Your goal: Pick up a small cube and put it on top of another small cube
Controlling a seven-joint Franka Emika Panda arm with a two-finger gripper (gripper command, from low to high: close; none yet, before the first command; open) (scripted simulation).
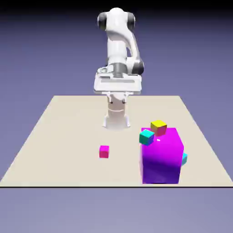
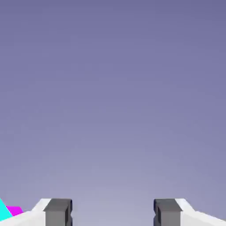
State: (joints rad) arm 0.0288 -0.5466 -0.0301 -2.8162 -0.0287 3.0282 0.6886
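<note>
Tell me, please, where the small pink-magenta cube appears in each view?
Exterior view: the small pink-magenta cube sits alone on the table, left of the large purple block.
Hand view: not in it; only backdrop above the open jaws.
Shared landmark: the blue-violet backdrop.

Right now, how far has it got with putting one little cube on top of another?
Nothing looks done yet. The small pink-magenta cube sits alone on the beige table, apart from the small teal cube beside the large purple-magenta block. The white arm is high near its base; in the hand view its grey fingers stand apart with nothing between them. Reaching, grasping, lifting and stacking all remain.
</note>
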